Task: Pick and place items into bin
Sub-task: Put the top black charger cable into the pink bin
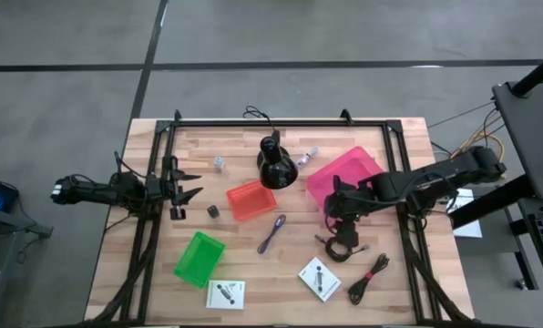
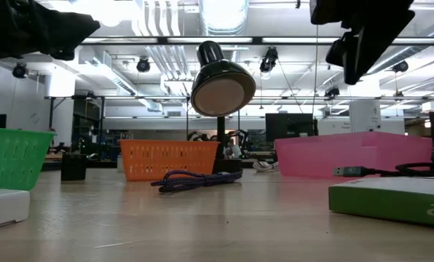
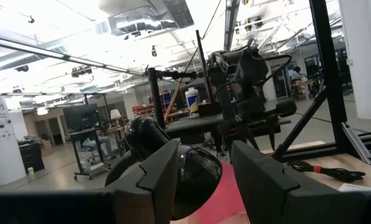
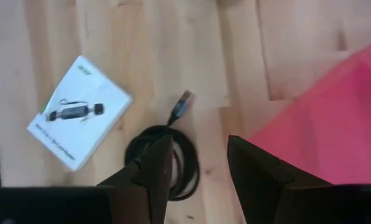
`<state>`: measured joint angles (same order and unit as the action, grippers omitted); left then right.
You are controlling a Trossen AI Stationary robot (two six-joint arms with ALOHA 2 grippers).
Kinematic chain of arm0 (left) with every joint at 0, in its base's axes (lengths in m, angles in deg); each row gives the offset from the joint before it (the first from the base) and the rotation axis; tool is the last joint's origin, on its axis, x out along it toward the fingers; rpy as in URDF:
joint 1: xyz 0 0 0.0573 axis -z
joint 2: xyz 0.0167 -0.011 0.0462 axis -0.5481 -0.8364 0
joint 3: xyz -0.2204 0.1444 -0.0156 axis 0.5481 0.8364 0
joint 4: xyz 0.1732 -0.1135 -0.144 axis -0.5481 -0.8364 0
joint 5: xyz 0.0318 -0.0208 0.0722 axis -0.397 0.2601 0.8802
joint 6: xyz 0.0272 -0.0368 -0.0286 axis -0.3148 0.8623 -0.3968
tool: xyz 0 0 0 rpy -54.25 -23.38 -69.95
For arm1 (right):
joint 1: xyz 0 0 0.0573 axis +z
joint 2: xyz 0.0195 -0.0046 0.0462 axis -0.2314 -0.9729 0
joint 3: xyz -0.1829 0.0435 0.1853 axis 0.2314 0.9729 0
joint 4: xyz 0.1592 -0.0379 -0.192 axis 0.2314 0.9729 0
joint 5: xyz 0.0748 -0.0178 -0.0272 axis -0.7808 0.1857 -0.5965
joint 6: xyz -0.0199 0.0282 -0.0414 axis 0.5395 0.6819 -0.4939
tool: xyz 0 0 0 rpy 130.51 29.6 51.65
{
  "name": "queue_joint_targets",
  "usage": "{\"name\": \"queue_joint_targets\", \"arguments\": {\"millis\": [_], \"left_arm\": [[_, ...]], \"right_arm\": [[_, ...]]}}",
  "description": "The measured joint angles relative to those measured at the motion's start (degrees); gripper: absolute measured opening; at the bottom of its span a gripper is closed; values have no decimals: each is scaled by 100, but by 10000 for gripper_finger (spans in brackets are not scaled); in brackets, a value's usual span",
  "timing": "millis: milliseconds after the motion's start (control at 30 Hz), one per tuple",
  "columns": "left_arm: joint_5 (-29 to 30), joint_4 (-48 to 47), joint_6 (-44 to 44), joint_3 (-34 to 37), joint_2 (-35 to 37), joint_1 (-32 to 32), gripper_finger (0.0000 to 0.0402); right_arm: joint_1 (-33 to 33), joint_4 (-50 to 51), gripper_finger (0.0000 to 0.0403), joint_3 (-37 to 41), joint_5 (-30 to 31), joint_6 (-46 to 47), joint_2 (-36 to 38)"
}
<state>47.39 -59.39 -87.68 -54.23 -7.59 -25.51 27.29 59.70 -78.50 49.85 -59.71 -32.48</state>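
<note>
table (image 1: 162, 264): wood | on it: pink bin (image 1: 344, 173), orange bin (image 1: 251, 199), green bin (image 1: 199, 258), lamp (image 1: 274, 162), cables (image 1: 369, 278), cards (image 1: 319, 279), purple cord (image 1: 273, 233)

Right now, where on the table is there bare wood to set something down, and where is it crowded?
Free: the strip along the far edge left of the lamp, and the near-left corner beside the green bin. Crowded: around the right gripper, with the coiled cable, pink bin, white card and second cable.

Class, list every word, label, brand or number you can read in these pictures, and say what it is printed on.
A brand can be read.
White card under the right pincer: cable drawing and green corner mark, reading "acer".
Second white card: print too small.
Green-edged box: pale mark at its edge, reading "ac", cut off.
</note>
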Motion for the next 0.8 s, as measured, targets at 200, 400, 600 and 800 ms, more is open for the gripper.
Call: {"name": "queue_joint_targets", "arguments": {"millis": [200, 400, 600, 800], "left_arm": [[2, 2, 0, 0, -2, 0, 137], [2, -8, 0, 0, 5, 0, 137], [4, -2, 2, 0, 7, 0, 137], [4, -2, 0, 0, 2, 2, 137]], "right_arm": [[222, 94, 143, 49, -356, 101, -156], [406, 172, 144, 183, -584, 427, -248], [537, 195, 145, 202, -558, 527, -421], [549, 190, 147, 210, -536, 532, -654]]}}
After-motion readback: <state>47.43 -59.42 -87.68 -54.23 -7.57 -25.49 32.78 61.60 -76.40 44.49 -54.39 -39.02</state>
